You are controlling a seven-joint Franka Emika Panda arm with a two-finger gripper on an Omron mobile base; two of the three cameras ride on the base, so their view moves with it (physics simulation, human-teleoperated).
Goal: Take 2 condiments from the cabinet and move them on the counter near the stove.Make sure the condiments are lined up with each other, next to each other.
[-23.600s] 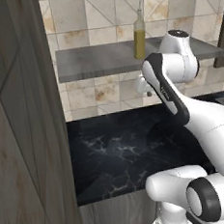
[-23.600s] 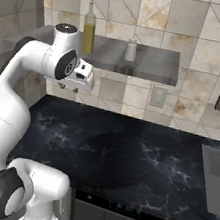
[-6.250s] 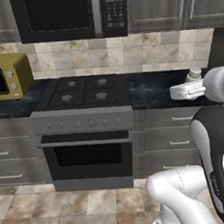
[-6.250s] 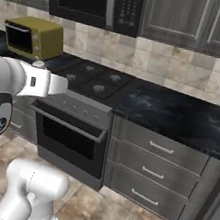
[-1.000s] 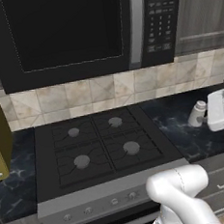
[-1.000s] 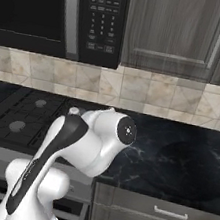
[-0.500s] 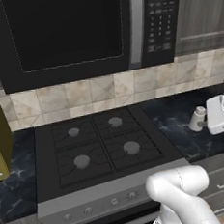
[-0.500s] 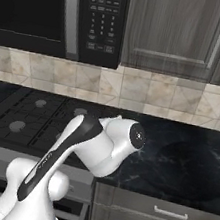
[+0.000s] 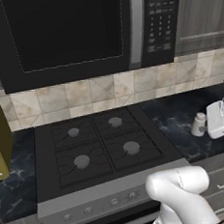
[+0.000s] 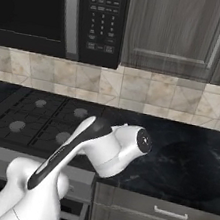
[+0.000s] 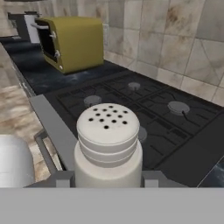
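Hand view gives you the closest look at the shaker [image 11: 108,146]: a short, pale grey-white cylinder with a stepped, ribbed cap and a flat top pierced by small dark holes. You see it upright, centred at the bottom of this view between the dark finger tips [image 11: 152,178], which sit against its sides; the hand [image 11: 109,178] is clamped on the shaker. Behind it lies the stove [image 11: 144,118], a matte black cooktop with cast grates and round grey burner caps, edged by a grey steel front strip. Beyond the stove you find a boxy olive-yellow toaster oven [image 11: 72,41] with a dark door and a pale bar handle, standing on the surface against a beige stone-tile wall.

Left base view places the shaker [image 9: 198,124] just right of the stove [image 9: 99,146], over the black, white-veined surface [image 9: 183,121], with the white blocky hand [image 9: 208,126] touching its right side. You cannot tell here whether the shaker's base rests on the surface. A glossy black microwave [image 9: 77,30] hangs above the stove.

Right base view shows the white arm's rounded elbow in front of the surface [image 10: 194,166], grey drawer fronts with slim bar handles below, and dark wood-grain cabinet doors [image 10: 185,33] above.
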